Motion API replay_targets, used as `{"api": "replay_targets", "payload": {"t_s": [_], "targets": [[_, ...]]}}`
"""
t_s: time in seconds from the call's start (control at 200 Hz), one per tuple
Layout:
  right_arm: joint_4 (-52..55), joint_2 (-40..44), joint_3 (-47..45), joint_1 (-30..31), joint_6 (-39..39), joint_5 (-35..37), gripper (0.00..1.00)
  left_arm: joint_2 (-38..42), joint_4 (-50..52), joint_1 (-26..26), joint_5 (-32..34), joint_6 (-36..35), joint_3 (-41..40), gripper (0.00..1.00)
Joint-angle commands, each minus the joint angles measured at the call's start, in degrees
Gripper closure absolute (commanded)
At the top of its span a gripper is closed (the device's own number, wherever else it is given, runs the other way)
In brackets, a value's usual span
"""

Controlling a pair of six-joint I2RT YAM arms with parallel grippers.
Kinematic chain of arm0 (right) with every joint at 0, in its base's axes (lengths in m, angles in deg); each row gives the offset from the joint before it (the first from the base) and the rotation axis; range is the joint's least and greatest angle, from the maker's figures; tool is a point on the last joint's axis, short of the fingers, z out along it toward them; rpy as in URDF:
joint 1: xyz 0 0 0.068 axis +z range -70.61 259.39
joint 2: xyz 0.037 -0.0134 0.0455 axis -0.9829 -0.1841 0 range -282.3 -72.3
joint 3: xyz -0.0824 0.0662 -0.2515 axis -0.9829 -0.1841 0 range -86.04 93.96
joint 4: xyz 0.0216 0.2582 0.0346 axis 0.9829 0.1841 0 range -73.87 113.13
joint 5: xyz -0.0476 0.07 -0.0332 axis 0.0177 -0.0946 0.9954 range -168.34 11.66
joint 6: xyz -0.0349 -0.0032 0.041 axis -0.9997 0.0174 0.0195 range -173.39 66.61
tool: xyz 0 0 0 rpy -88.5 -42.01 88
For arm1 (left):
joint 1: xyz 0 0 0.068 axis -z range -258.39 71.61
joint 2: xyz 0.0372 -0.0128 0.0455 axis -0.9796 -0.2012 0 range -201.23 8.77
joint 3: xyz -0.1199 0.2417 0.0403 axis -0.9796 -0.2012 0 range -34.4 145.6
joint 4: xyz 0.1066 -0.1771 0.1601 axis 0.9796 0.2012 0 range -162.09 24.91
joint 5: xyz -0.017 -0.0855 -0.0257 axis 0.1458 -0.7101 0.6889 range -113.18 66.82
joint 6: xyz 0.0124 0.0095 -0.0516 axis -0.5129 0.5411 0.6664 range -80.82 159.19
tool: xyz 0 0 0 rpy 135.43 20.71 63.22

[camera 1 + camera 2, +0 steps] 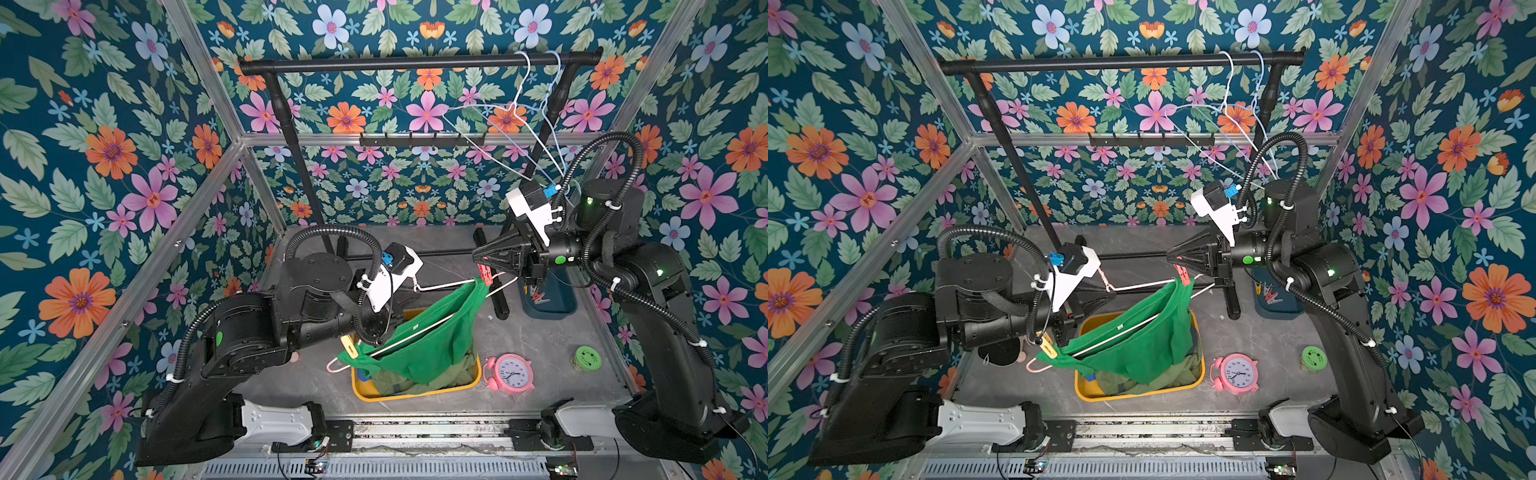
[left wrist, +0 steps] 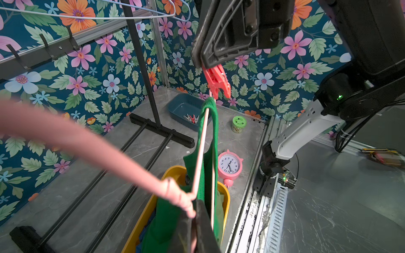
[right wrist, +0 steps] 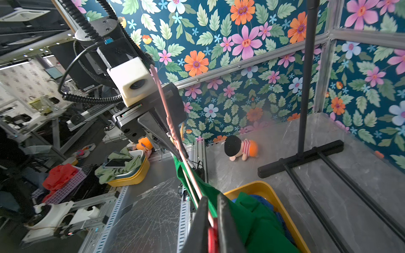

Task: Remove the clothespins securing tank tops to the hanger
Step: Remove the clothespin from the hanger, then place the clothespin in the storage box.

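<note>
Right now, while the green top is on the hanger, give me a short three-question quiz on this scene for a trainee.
1. True or false: the right end effector is shut on the red clothespin.
2. Which clothespin pins the green tank top to the left end of the hanger? A yellow, B grey, C peach.
3. Fill in: the loose clothespins lie in the ___ tray.
Key: 1 true; 2 A, the yellow clothespin; 3 blue.
</note>
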Motion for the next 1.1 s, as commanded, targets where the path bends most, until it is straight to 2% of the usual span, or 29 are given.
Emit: {"api": "replay_targets", "payload": {"t_s": [0.0,0.38,0.555,0.82,1.02,1.095], "targets": [[-4.9,0.8,-0.6,0.0,2.2,6.3,1.00,-0.2,-2.0,0.1,0.0,0.4,-0.1,1.00],[-9.4,7.3,-7.5,-2.0,5.9,27.4,1.00,0.3,-4.2,0.1,1.0,-0.5,-1.6,1.00],[-7.3,11.2,-12.8,-2.7,6.2,36.3,1.00,0.9,-4.9,0.1,3.9,-0.4,-2.0,1.00],[-1.9,15.3,-19.4,-4.7,8.3,53.2,1.00,1.0,-5.9,0.1,3.7,-1.2,-2.1,1.00],[0.3,18.5,-23.6,-6.0,9.8,61.3,1.00,0.7,-5.8,0.1,3.2,-1.4,-2.7,1.00],[1.0,18.8,-25.3,-7.5,10.3,62.3,1.00,0.7,-5.9,0.1,2.7,-1.6,-2.8,1.00]]}}
